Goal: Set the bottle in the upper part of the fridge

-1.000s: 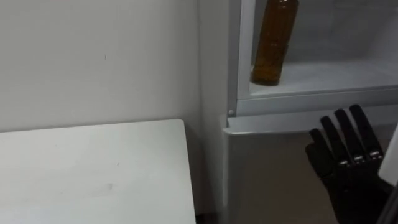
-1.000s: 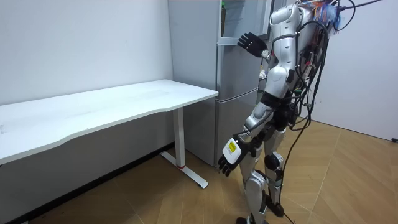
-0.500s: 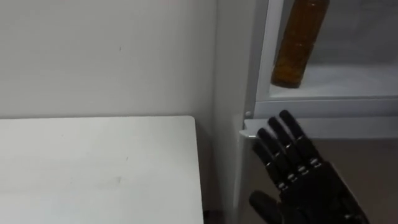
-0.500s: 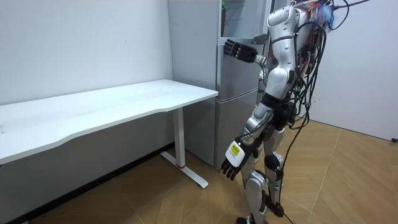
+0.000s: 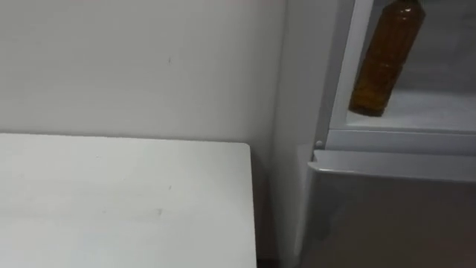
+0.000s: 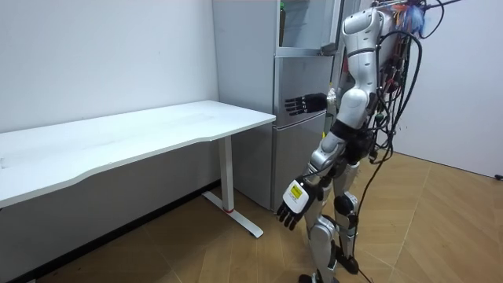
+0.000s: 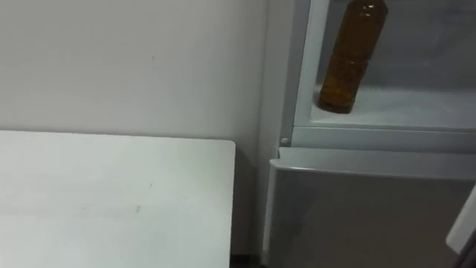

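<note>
Bottle (image 5: pixel 385 63): a tall, slim one of clear plastic, filled with amber-brown liquid that looks lighter near the base. It stands upright at about 2 o'clock in the left eye view. It rests on the white shelf (image 5: pixel 435 112) of the upper fridge compartment, near the shelf's front left corner and just inside the pale frame. No hand touches it. Below the shelf, at 4 o'clock, is the grey lower fridge door (image 5: pixel 394 216), which is closed. A white table (image 5: pixel 111 201) fills the 8 o'clock side, with its corner just beside the fridge wall.

In the room view the robot stands upright on the wood floor, facing the fridge. Its right hand (image 6: pixel 302 103) is held out level before the lower door with the fingers straight and spread apart. Its left hand (image 6: pixel 291 206) hangs by the thigh at 6 o'clock, fingers loosely spread and empty.
</note>
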Robot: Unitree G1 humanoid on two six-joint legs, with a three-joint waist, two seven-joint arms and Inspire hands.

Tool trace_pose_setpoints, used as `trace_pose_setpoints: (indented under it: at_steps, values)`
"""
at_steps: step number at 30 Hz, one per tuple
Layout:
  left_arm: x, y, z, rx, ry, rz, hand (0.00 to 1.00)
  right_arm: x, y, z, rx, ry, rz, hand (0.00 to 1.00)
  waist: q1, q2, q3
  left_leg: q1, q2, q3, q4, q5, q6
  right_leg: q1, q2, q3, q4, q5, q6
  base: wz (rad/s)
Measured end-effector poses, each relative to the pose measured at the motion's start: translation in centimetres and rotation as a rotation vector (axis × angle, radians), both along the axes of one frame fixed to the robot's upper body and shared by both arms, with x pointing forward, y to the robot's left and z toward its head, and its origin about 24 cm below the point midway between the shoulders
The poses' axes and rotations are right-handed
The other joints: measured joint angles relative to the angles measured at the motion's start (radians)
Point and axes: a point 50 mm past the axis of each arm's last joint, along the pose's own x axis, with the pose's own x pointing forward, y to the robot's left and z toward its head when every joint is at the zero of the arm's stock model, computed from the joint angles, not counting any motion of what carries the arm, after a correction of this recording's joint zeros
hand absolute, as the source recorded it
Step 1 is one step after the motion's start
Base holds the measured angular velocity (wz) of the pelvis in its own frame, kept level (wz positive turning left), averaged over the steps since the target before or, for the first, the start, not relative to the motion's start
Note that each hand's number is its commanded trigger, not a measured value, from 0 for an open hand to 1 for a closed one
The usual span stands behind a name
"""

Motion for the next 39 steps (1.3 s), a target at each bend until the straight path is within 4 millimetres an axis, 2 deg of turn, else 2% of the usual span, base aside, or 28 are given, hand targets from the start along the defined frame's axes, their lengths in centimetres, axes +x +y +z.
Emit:
trace_pose_setpoints:
  at_steps: [5,9,16,17,19,21,23,26,31,35,38,39]
  values:
    - [-0.5,0.0,0.1,-0.001,-0.006,-0.003,0.0,-1.9,-1.3,-1.8,-0.011,0.092,-0.084,0.0,-0.018,0.005,0.0005,0.005,0.001,0.002,0.0,-0.001,-0.001,-0.003,0.001,0.0,-0.002,0.0,0.0,0.0]
    - [-0.8,0.0,0.2,-0.002,-0.021,-0.006,0.0,-2.7,-2.3,-2.2,-0.005,0.1,-0.171,0.0,-0.043,0.017,0.0029,0.004,-0.001,0.001,-0.001,-0.002,-0.001,-0.005,-0.001,-0.002,-0.001,-0.001,0.001,0.0]
    - [-0.9,0.1,0.3,0.032,-0.057,0.02,0.0,-4.5,-4.9,-3.9,-0.076,0.217,-0.363,0.0,-0.06,0.012,0.0005,0.016,-0.001,0.011,-0.003,-0.002,-0.001,0.002,0.0,0.005,-0.015,-0.001,0.002,-0.04]
    - [-1.1,0.0,0.3,0.036,-0.056,0.025,0.0,-4.6,-5.4,-3.9,-0.086,0.222,-0.409,0.0,-0.069,0.017,0.0015,0.017,-0.001,0.014,-0.003,-0.002,0.0,0.002,0.0,0.008,-0.015,-0.001,0.002,0.0]
    - [-1.4,0.1,0.3,0.047,-0.059,0.033,0.0,-5.0,-6.3,-4.2,-0.102,0.243,-0.496,0.0,-0.077,0.011,-0.0012,0.02,-0.001,0.015,-0.003,-0.003,0.0,0.004,0.0,0.012,-0.016,-0.001,0.003,-0.02]
    - [-1.9,0.1,0.4,0.055,-0.063,0.083,0.0,-5.6,-7.7,-4.6,-0.118,0.29,-0.638,0.0,-0.092,0.005,-0.0006,0.032,-0.002,0.015,-0.006,-0.003,0.0,0.013,-0.001,0.014,-0.014,-0.002,0.004,0.0]
    - [-2.6,0.1,0.4,0.065,-0.054,0.115,0.0,-6.0,-8.9,-4.4,-0.131,0.304,-0.739,0.0,-0.103,0.003,-0.0037,0.041,-0.004,0.017,-0.016,-0.003,0.0,0.017,-0.001,0.015,-0.015,-0.004,0.006,-0.05]
    - [-3.4,0.6,0.6,0.09,-0.052,0.174,0.0,-6.7,-10.9,-4.3,-0.159,0.345,-0.917,0.0,-0.126,-0.006,-0.0038,0.053,-0.005,0.016,-0.024,-0.003,0.0,0.029,-0.001,0.012,-0.015,-0.009,0.008,0.01]
    - [-3.8,1.3,0.8,0.115,-0.052,0.217,0.0,-6.6,-13.7,-2.9,-0.205,0.341,-1.163,0.0,-0.139,-0.017,-0.0031,0.056,-0.006,0.02,-0.036,-0.002,0.0,0.021,0.002,0.032,-0.012,-0.01,0.008,-0.04]
    - [-4.0,2.1,1.1,0.149,-0.066,0.272,0.0,-5.2,-15.8,0.6,-0.222,0.216,-1.324,0.0,-0.155,-0.023,-0.0018,0.058,-0.007,0.03,-0.049,-0.002,-0.001,0.013,0.003,0.034,-0.009,-0.01,0.008,-0.07]
    - [-3.9,2.3,1.2,0.163,-0.074,0.287,0.0,-4.5,-16.9,3.1,-0.242,0.131,-1.44,0.0,-0.155,-0.032,0.0065,0.069,-0.009,0.03,-0.053,-0.002,-0.001,0.027,0.002,0.033,-0.012,-0.011,0.01,0.0]
    - [-3.9,2.3,1.2,0.162,-0.076,0.287,0.0,-4.4,-17.0,3.6,-0.243,0.114,-1.462,0.0,-0.155,-0.034,0.0067,0.07,-0.009,0.032,-0.053,-0.002,-0.001,0.027,0.002,0.034,-0.014,-0.012,0.01,-0.04]
